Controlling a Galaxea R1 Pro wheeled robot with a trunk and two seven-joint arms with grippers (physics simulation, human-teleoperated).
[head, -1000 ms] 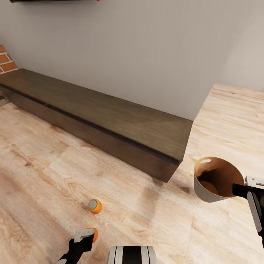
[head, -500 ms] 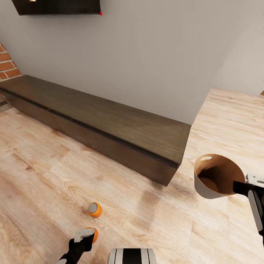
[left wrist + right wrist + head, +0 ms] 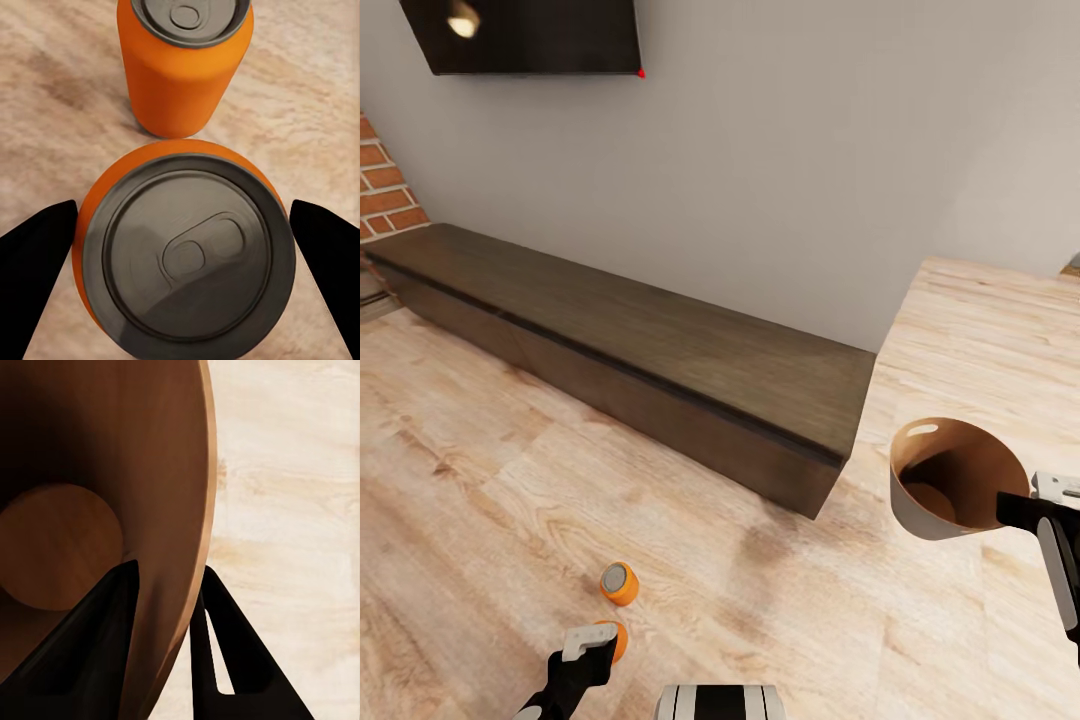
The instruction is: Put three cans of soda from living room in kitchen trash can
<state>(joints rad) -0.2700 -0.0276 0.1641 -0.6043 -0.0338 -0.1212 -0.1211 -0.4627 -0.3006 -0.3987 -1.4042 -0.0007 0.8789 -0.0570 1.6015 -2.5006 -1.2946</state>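
Two orange cans of soda are on the light wood floor area in the head view. One can (image 3: 619,583) stands free. My left gripper (image 3: 586,648) is shut on the other can (image 3: 616,640), just nearer to me. In the left wrist view the held can's grey top (image 3: 186,255) sits between the dark fingers (image 3: 37,277), and the free can (image 3: 185,64) stands just beyond it. My right gripper (image 3: 1022,507) holds the pale grey trash can (image 3: 945,490) off the floor at the right. Its fingers (image 3: 97,630) pinch the brown wall (image 3: 172,472) at the rim.
A long low dark wood table (image 3: 660,350) runs along the grey wall from left to centre. Above it hangs a black TV (image 3: 530,35), and a red brick column (image 3: 385,195) stands at the far left. Plank floor continues past the table's right end.
The whole view has tilted up: more of the TV shows, and the floor, table and free can sit lower in the picture. Both grippers keep their holds.
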